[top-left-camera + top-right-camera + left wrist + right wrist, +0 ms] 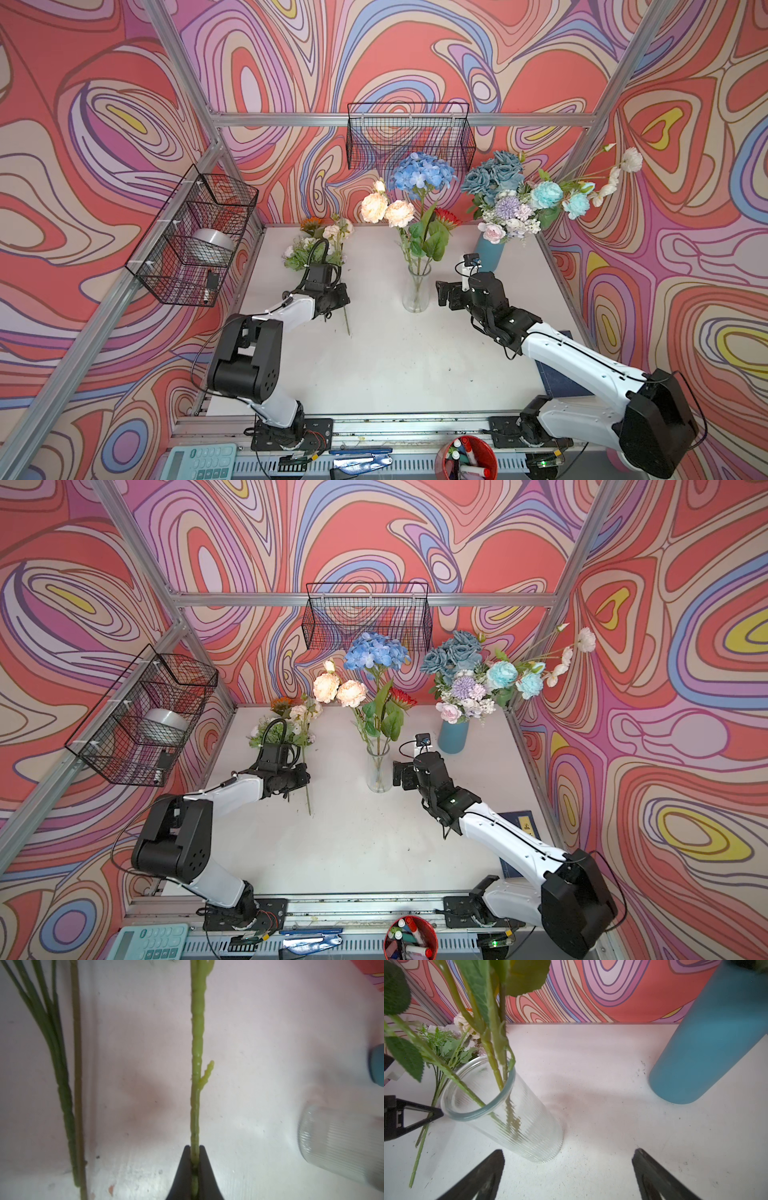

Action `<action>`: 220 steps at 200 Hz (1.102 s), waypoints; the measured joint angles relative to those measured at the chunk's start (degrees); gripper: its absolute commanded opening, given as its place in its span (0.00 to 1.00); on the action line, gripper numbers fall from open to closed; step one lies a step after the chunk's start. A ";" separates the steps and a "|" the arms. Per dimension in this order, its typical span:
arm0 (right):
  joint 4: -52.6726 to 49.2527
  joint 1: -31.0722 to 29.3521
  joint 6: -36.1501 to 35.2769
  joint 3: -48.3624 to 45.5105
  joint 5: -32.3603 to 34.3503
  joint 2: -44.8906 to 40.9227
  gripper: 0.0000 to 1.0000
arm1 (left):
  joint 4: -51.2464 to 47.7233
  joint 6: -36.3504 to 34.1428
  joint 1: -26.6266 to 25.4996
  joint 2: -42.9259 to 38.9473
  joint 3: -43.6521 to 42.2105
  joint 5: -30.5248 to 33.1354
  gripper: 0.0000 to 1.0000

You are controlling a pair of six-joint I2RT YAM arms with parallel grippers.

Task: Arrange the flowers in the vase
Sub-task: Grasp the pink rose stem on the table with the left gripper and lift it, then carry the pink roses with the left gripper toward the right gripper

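While L fingers (182,1172) pinch stem (196,1084), book (515,817) label unreadable.

Clear ribbed vase (417,291), upright, mid-worktop (395,374), w/ blue hydrangea (422,172), peach roses (386,210), red daisy (448,218). One pale-green stem (196,1084) pinched in my left gripper (195,1153); loose bunch (309,249) lies back-left.

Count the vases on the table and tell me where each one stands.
2. The clear glass vase stands mid-table, stems in it; the blue vase stands near the back right corner, full of blooms. None seems hidden.
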State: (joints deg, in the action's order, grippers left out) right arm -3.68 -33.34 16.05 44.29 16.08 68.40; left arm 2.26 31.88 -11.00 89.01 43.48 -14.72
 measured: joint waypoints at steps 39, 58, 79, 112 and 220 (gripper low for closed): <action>-0.37 0.00 -0.09 0.28 0.02 -0.66 0.98 | 13.27 6.84 -3.87 -7.21 -9.42 -2.19 0.00; -1.16 0.00 -0.81 1.44 -1.31 -0.85 0.98 | 16.35 8.57 -5.09 -11.08 -10.19 -1.49 0.00; -3.76 0.00 -2.69 5.11 -4.74 -0.85 0.95 | 18.51 9.62 -5.14 -17.00 -10.27 1.51 0.00; -6.78 0.00 -5.84 12.83 -12.76 -1.36 0.86 | 18.97 9.90 -5.20 -27.32 -10.27 7.37 0.00; -3.82 0.00 -5.38 25.59 -34.49 -1.18 0.81 | 21.79 -4.87 -19.15 -37.79 -6.21 3.52 0.00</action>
State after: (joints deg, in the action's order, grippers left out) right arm -7.51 -33.34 10.68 69.89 -18.41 67.22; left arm 24.05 27.00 -30.15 51.22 37.28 -11.20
